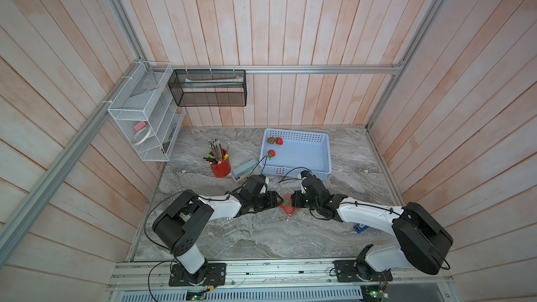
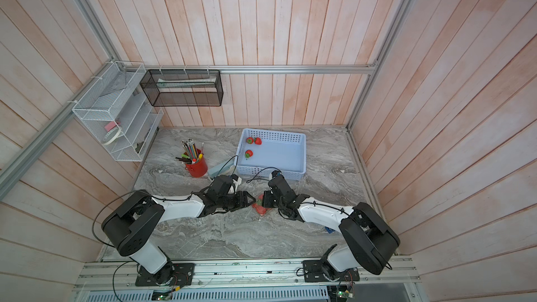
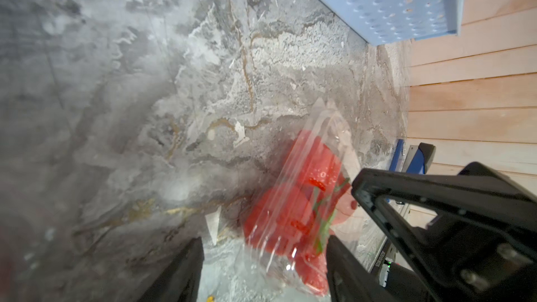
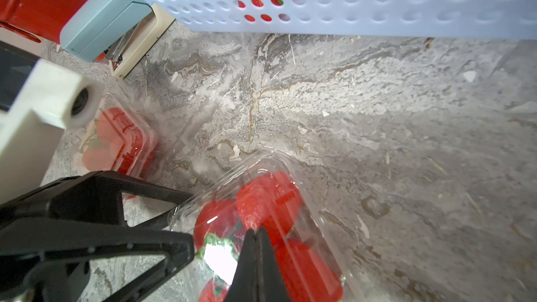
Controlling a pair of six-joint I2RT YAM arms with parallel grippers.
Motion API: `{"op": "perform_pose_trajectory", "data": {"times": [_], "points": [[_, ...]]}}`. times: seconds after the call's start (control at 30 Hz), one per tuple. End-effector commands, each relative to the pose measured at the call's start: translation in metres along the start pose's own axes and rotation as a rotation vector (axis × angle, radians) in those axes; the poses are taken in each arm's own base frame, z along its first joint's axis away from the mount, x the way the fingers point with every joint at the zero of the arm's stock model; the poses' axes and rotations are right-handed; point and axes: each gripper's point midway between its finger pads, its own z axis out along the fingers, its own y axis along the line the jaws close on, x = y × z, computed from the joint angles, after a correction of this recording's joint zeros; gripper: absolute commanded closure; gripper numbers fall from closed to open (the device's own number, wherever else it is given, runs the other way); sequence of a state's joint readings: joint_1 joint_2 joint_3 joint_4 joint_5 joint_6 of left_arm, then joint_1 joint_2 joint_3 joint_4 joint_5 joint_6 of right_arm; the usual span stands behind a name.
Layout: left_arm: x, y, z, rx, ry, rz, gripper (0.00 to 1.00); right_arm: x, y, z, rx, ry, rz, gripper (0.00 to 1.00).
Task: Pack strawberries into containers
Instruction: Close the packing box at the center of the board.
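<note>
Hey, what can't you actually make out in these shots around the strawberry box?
- In both top views: left gripper and right gripper cover the container, so its strawberries can't be counted.
- Left wrist view: blur smears that container; lid state unclear.
- Right wrist view: the left arm's white housing hides part of a second container.
- In a top view: the right arm covers most of a blue item.

Tabletop (image 1: 261, 236): grey veined stone-look surface, matt, faintly rough.
Basket (image 4: 377, 4): light-blue perforated plastic, smooth, matt.
Container (image 4: 276, 199): thin clear plastic, glossy and ribbed, with glare spots.
Strawberries (image 4: 215, 222): glossy red skins, finely dimpled.
Walls (image 1: 290, 24): pale wood planks, matt, grain visible.
Rail (image 1: 319, 69): bare metal, satin sheen.
Side rack (image 1: 130, 103): white-coated wire mesh.
Back rack (image 1: 207, 88): black metal mesh.
Pencil cup (image 1: 221, 168): glossy red.
Stapler (image 4: 101, 18): smooth pale-teal plastic shell, shiny metal within.
Right gripper (image 4: 255, 232): matt black plastic.
</note>
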State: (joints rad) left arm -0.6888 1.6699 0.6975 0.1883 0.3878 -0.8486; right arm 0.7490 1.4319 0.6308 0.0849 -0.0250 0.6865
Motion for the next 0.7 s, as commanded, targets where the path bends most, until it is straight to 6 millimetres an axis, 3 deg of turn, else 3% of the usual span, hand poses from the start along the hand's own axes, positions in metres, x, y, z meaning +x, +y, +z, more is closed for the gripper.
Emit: {"op": "perform_pose_trajectory", "data": {"times": [0.0, 0.27, 0.67], "points": [[0.0107, 0.0054, 0.0029, -0.002, 0.020, -0.019, 0.37, 0.0001, -0.0016, 0.0024, 0.003, 0.011, -0.018, 1.00], [0.0104, 0.0016, 0.0057, 0.012, 0.017, -0.017, 0.51, 0.0024, -0.0035, 0.0020, 0.006, 0.017, -0.020, 1.00], [0.0143, 0.0075, 0.0092, 0.015, 0.018, -0.036, 0.59, 0.0014, -0.0039, 0.0055, 0.018, 0.031, -0.031, 1.00]]}}
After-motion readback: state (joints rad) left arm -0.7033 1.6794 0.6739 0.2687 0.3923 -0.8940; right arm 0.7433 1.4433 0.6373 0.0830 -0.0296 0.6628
